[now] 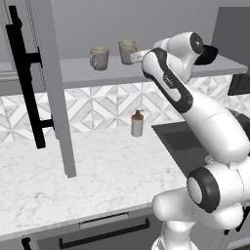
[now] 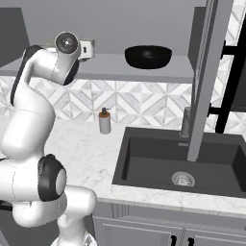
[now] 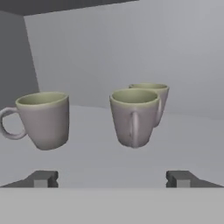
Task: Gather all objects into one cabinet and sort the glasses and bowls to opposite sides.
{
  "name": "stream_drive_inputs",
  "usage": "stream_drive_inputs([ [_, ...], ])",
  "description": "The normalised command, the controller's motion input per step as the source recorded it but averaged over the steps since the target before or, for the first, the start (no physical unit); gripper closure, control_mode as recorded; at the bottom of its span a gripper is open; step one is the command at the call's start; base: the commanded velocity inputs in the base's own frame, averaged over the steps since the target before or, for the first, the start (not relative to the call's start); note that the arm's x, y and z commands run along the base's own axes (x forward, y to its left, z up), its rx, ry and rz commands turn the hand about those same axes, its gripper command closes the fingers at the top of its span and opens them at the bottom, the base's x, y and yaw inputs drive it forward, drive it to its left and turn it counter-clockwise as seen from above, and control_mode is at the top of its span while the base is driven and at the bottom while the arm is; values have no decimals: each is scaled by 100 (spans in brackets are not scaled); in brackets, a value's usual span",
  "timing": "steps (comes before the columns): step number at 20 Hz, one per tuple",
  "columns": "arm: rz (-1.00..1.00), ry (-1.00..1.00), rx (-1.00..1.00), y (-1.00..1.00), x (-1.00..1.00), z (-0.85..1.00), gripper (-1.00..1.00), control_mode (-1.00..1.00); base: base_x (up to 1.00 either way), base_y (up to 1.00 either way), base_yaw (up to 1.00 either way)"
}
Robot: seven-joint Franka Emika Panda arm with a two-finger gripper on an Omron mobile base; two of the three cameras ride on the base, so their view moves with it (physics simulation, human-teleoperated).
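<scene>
three handled cups are seen on the cabinet shelf (image 1: 112,73), grouped at centre frame in the hand view: a middle cup (image 3: 133,116) with handle facing the camera, a rear cup (image 3: 155,94) just behind and partly hidden by it, and a left cup (image 3: 43,119) apart at mid-left, handle toward the left edge. all stand upright. the black bowl (image 2: 148,56) is noted at upper centre of the right base view, well apart from the cups on the same shelf.

the cups are judged rigid, light, glazed and likely slippery, breakable if dropped. a hold across the body below the rim, clear of the handle, is judged best; the middle and rear cups leave little room between them.

the fingers (image 3: 43,178) are seen spread wide at the bottom of the frame, nothing between them. a soap bottle (image 1: 137,124) stands on the surface below.
</scene>
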Motion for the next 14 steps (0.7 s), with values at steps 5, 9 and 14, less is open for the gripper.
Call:
stream_drive_inputs([
  [5,0,-16,0,0,-100,2,-100,-100,0,0,0],
  [9,0,-19,0,-1,-100,0,-100,-100,0,0,0],
  [14,0,-14,5,-5,-100,-4,-100,-100,0,0,0],
])
